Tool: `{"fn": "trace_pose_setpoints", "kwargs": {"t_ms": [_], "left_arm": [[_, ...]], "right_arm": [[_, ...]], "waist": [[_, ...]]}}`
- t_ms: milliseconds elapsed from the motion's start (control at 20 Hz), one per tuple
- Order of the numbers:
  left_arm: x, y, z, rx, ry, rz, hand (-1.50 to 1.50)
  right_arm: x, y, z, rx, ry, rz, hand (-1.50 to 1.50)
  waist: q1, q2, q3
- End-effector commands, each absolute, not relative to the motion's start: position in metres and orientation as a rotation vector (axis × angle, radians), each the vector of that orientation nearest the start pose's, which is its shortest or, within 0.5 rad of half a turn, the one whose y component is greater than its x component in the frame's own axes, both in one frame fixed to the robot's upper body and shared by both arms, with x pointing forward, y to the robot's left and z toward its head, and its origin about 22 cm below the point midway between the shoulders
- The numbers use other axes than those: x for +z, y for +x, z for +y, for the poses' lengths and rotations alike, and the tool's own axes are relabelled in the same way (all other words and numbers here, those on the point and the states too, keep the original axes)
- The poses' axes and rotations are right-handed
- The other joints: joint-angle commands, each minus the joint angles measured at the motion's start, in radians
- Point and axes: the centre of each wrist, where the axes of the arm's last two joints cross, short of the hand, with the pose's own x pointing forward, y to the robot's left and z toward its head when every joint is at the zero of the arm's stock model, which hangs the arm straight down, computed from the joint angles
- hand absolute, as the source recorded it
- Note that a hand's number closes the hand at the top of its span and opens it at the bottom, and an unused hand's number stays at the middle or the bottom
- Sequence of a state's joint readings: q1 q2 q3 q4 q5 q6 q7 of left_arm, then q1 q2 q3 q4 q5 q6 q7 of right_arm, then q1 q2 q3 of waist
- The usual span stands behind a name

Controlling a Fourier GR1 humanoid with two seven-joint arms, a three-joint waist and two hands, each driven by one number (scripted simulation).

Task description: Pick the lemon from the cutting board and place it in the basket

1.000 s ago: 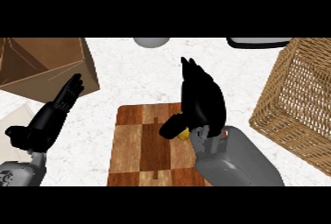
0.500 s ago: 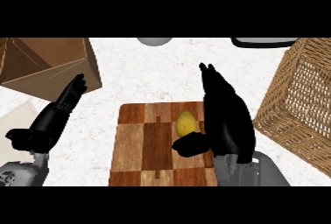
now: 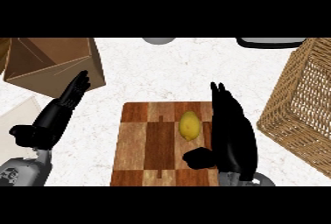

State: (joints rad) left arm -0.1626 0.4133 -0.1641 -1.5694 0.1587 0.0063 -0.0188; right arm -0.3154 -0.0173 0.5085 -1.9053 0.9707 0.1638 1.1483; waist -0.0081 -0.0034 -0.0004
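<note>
Lemon (image 3: 188,125) lies on wooden cutting board (image 3: 145,148), right of board's middle, long axis pointing far-near. Nothing holds it. Right hand (image 3: 231,135) stands just right of lemon, over board's right edge, fingers straight and pointing far, thumb bent toward left, near lemon's near end; touching or not, cannot tell. Hand holds nothing. Wicker basket (image 3: 301,105) at right side, beyond right hand. Left hand (image 3: 59,110) rests at left, open, fingers straight. Brown box (image 3: 51,63) at far left.

Single head view, steeply down on counter (image 3: 161,65)
</note>
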Motion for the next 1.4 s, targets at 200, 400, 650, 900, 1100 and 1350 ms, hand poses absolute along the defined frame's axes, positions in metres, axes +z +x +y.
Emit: {"fn": "trace_pose_setpoints", "kwargs": {"t_ms": [200, 400, 650, 900, 1100, 1350], "left_arm": [[0.071, 0.275, 0.267, -0.387, 0.044, -1.696, 0.0], [0.05, 0.282, 0.277, -0.378, 0.06, -1.687, 0.0], [0.057, 0.29, 0.283, -0.369, 0.044, -1.701, 0.0], [0.061, 0.281, 0.26, -0.379, 0.035, -1.684, 0.0], [0.058, 0.282, 0.262, -0.38, 0.043, -1.692, 0.0], [0.069, 0.296, 0.268, -0.377, 0.066, -1.696, 0.0]], "right_arm": [[0.113, 0.23, -0.084, 0.579, -0.948, -1.054, -1.5], [0.117, 0.243, -0.086, 0.573, -0.927, -1.066, -1.5], [0.097, 0.223, -0.092, 0.598, -0.903, -1.128, -1.5], [0.102, 0.223, -0.068, 0.599, -0.902, -1.096, -1.5], [0.103, 0.23, -0.057, 0.618, -0.934, -1.058, -1.5], [0.097, 0.234, -0.057, 0.664, -0.947, -1.01, -1.5]], "waist": [[0.011, 0.002, 0.0], [0.009, 0.003, 0.0], [0.005, 0.003, 0.0], [0.01, 0.003, 0.0], [0.013, 0.003, 0.0], [0.01, 0.003, 0.0]]}}
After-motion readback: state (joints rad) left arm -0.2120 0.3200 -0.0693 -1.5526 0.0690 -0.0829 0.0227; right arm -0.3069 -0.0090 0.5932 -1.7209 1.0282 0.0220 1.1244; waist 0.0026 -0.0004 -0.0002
